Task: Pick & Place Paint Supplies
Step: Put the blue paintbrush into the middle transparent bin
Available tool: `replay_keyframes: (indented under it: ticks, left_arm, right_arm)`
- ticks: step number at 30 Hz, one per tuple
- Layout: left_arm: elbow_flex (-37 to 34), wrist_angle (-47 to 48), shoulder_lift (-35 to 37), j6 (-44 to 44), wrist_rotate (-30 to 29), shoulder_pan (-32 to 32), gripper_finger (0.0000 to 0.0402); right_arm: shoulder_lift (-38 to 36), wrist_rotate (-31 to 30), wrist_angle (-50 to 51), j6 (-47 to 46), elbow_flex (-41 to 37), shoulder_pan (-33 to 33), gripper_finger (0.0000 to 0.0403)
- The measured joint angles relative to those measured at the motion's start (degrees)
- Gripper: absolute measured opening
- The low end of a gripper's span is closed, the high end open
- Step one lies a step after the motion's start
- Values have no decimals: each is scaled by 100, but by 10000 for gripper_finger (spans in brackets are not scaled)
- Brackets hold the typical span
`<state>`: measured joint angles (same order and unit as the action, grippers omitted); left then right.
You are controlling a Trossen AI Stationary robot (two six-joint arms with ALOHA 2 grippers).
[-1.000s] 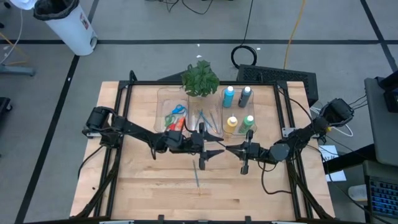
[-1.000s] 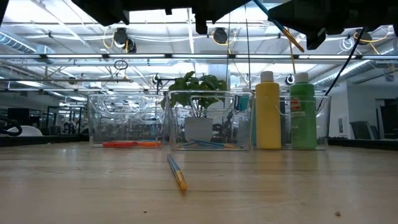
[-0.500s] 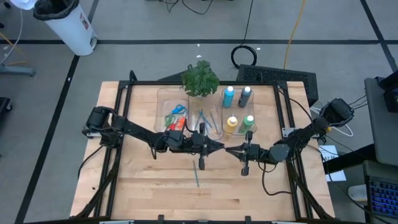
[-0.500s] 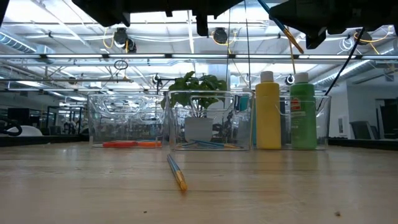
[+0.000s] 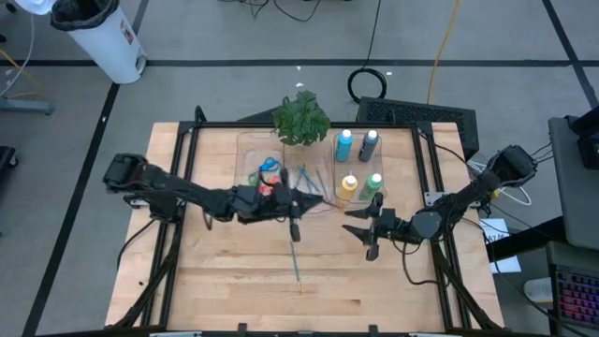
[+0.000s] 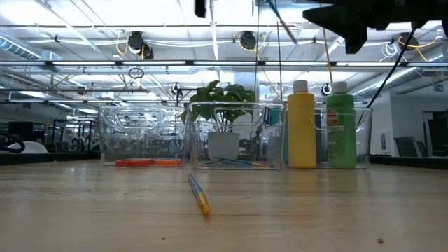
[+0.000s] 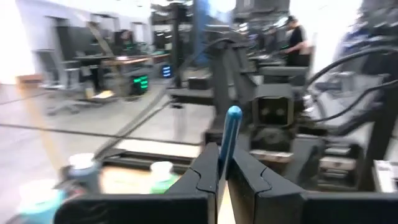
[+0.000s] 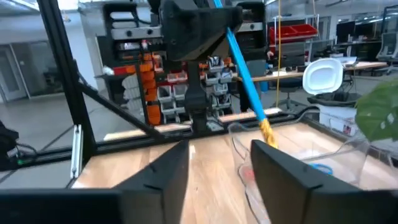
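Observation:
A blue brush [image 8: 245, 81] with a yellow-orange end hangs above the table's middle, and my left gripper [image 5: 316, 199] [image 7: 219, 162] is shut on it. My right gripper [image 5: 350, 223] [image 8: 221, 152] stands open just to the right of the brush, touching nothing. A second brush [image 5: 298, 265] [image 6: 199, 194] lies flat on the table nearer the front edge. Paint bottles, among them a yellow one [image 6: 302, 126] and a green one [image 6: 341, 126], stand in the right clear bin [image 5: 360, 164]. Scissors [image 5: 265, 176] lie in the left bin. My left gripper pinches the brush's blue shaft [image 7: 230, 146] between its two fingers, close to the rounded blue end that sticks out past them. The fingers come about level from the table's left and lie across the brush. The brush slants down, its yellow-orange end [image 8: 266, 132] lowest, clear of the table.
Three clear bins stand side by side at the far middle; the middle bin [image 5: 314, 180] holds brushes. A leafy plant [image 5: 301, 117] stands behind them. Bare wood lies toward the front edge [image 5: 299, 300].
My left gripper has shut on the brush and carried it toward the far left, nearer the bins. My right gripper has opened, let go of the brush and risen slightly. The brush on the table has not moved.

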<state>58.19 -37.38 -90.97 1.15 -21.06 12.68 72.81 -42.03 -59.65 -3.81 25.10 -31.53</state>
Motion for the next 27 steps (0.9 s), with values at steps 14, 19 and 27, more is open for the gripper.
replay_keyframes:
  ticks: [14, 19, 27]
  left_arm:
    - [0, 2408, 283, -1617, -606, -826, 13]
    - [0, 2852, -25, -2208, -488, -1206, 13]
    - [-2, 3068, -470, -3087, 797, -1535, 22]
  right_arm:
    - [-1520, 11, 1537, -50, 0, -377, 223]
    - [-1492, 11, 1665, -108, 0, -380, 212]
    - [-1468, 10, 1746, -157, -4, -380, 206]
